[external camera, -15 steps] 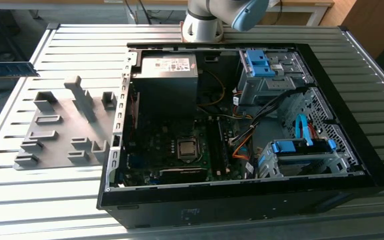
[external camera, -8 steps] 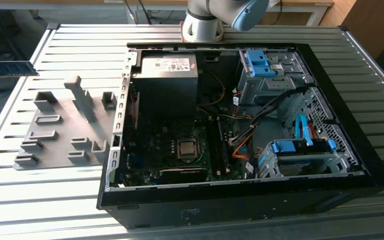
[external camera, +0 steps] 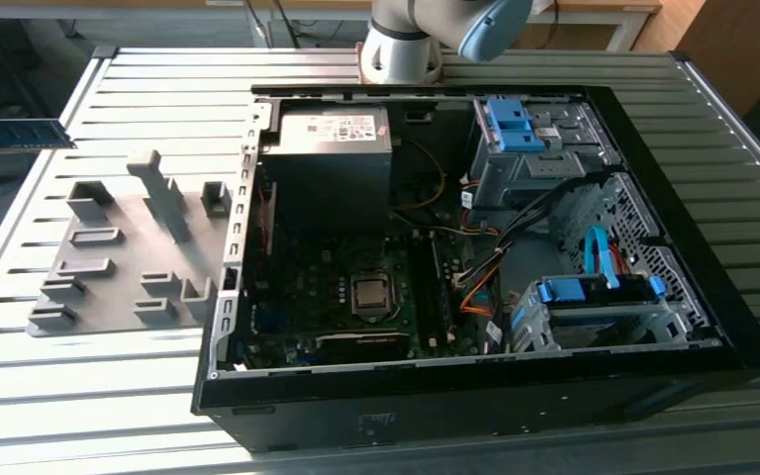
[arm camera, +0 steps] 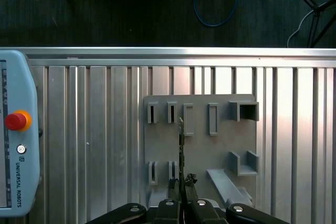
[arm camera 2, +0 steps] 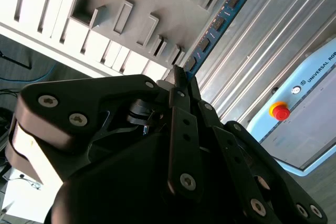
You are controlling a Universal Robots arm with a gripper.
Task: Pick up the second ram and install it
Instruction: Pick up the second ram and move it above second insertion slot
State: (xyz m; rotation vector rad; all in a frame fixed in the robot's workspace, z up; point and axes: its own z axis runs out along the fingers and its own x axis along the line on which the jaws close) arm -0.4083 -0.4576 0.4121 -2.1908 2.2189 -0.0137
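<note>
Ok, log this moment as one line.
gripper: shut on second ram | second ram: held clear of grey holder | PC case: open, second ram not yet installed

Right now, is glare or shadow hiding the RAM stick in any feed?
Exterior view: slatted table glares pale, computer case interior is dim, the second ram stands clear at the exterior view's left edge. Second wrist view: slats blow out white; the gripper, shut on the ram, is a dark mass. First wrist view: ram edge-on, a thin line over the grey holder.
</note>
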